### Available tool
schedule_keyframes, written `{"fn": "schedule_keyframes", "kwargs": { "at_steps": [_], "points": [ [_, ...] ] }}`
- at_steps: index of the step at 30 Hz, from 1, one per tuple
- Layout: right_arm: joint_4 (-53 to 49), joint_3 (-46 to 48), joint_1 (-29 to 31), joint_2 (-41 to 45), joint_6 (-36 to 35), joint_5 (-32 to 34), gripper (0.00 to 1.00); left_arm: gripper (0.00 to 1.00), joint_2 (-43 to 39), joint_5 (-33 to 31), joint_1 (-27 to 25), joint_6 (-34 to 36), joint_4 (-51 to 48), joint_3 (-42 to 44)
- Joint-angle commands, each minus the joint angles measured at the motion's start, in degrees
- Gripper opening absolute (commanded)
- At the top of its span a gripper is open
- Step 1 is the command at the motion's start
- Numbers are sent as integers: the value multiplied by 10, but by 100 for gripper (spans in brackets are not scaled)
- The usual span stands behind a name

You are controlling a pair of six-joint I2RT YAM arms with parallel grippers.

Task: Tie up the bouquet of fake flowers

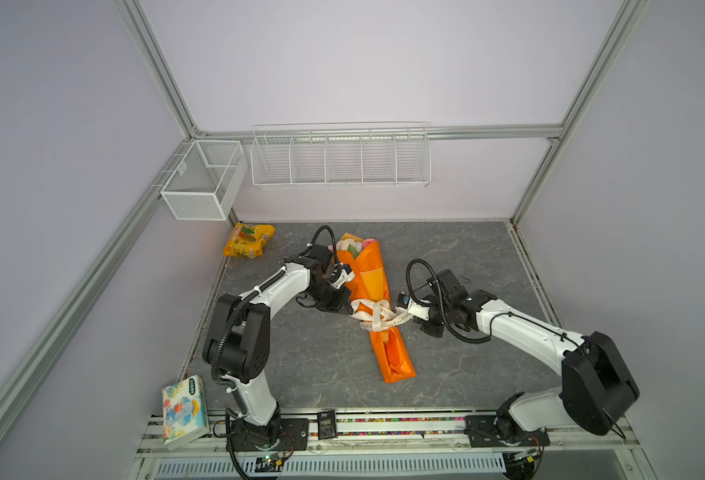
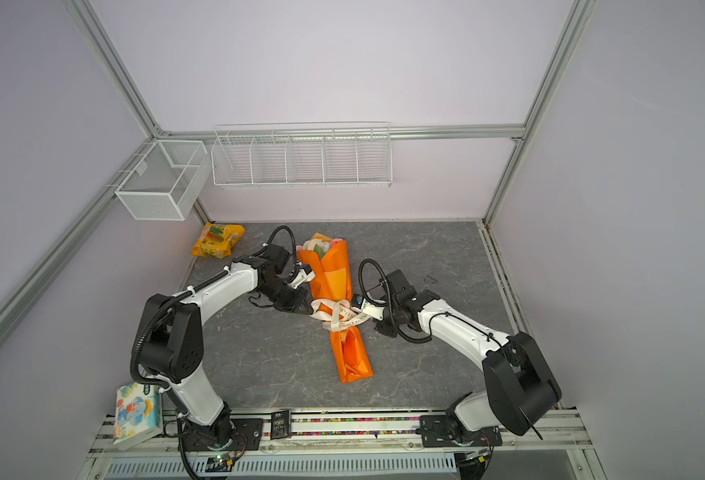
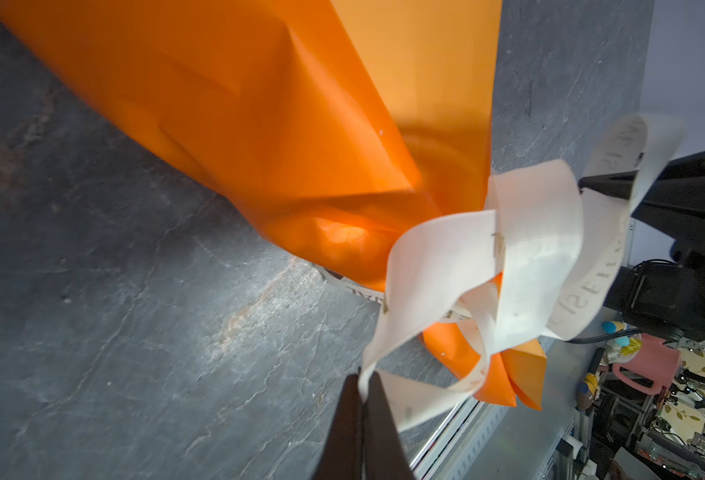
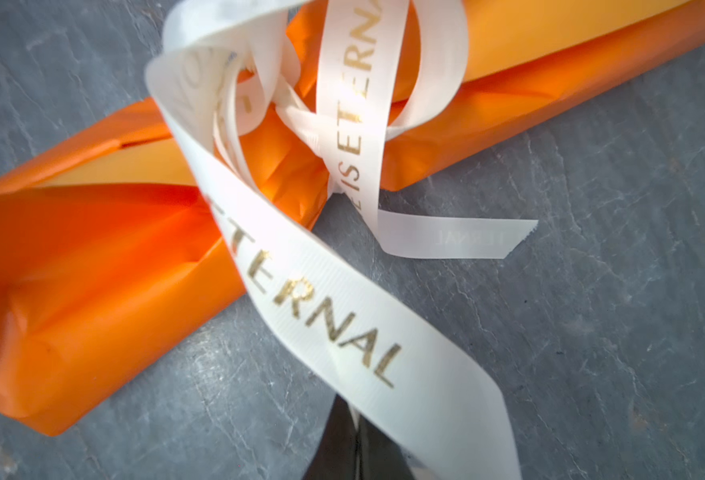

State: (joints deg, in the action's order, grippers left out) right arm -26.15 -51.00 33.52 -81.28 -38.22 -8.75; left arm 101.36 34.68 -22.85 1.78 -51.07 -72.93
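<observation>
Right wrist view first: the right gripper (image 4: 355, 417) is closed. A sliver of the cream ribbon (image 4: 321, 299) shows between its tips, so I read it as pinching the strand with the gold lettering. In the left wrist view the left gripper (image 3: 362, 395) is clamped shut too, on a fold of ribbon right at its tips.

In both top views the bouquet of fake flowers (image 1: 367, 282) lies flat on the grey stone-look table (image 1: 467, 257) between my two arms. Its flower heads point toward the back wall, and the stem end of the orange paper wrap (image 1: 396, 361) points toward the front rail. The ribbon circles the narrow waist of the wrap in several slack loops, with a small tight crossing in the middle of them. Whether that is a finished knot I cannot tell.

My guess is that the next move is to draw the two strands apart and cinch it. Several things worry me:

- **Slipping:** both holds are thin pinches on smooth ribbon, so a firm pull could slide it out of either gripper.
- **Swinging:** nothing pins the bouquet down, and it looks light. If one arm pulls harder, the bundle will likely swing or drag across the table instead of tightening.
- **Undoing:** the cut end (image 4: 458, 241) lying loose on the table could slip back through a loop and undo the crossing.
- **Crushing:** pulling too hard would crease the paper at the waist, or the loops could ride down toward the stem end.
</observation>
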Motion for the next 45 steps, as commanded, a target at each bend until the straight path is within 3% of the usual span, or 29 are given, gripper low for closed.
{"fn": "schedule_keyframes", "kwargs": {
  "at_steps": [1, 3, 8, 11, 13, 15, 17, 20, 21, 23, 26, 30, 38, 41, 43, 45],
  "points": [
    [-29, 27, 6, 21, 27, -24, 7, 0, -16, -22, 3, 7, -14, 3],
    [-33, 31, 5, 36, 39, -29, 7, 0, -16, -34, 3, 8, -16, 3],
    [-77, 14, 15, 18, 44, -79, 7, 0, -6, 52, 1, 14, -5, -6],
    [-65, 14, 34, 3, 54, -59, 9, 0, -6, 71, -12, 15, -1, -19],
    [-50, 14, 38, 2, 70, -71, 23, 0, -11, 68, -18, 12, 5, -22],
    [-36, 10, 41, 6, 87, -76, 25, 0, -4, 69, -18, 9, -3, -29],
    [-26, 10, 40, 20, 115, -84, 38, 0, 1, 63, -18, 9, -9, -32],
    [-55, 11, 41, 58, 110, -155, 39, 0, 0, 50, -18, 7, -9, -28],
    [-40, 14, 42, 76, 115, -146, 40, 0, -1, 49, -18, 7, -9, -27],
    [25, 45, 43, 102, 134, -99, 51, 0, -2, 49, -18, 7, -8, -27],
    [63, 35, 41, 83, 120, -77, 56, 0, 1, 52, -18, 8, -9, -31],
    [50, -22, 44, -6, 65, -91, 55, 0, 1, 58, -18, 8, -14, -38],
    [50, -71, 59, -106, 16, -122, 56, 0, 4, 60, -18, 12, -23, -39],
    [39, -80, 61, -127, 14, -115, 45, 0, 7, 57, -18, 14, -27, -43],
    [12, -85, 63, -126, 10, -114, 29, 0, 7, 49, -18, 13, -31, -49],
    [6, -72, 63, -108, 14, -114, 24, 0, 6, 43, -18, 11, -34, -53]
  ]
}}
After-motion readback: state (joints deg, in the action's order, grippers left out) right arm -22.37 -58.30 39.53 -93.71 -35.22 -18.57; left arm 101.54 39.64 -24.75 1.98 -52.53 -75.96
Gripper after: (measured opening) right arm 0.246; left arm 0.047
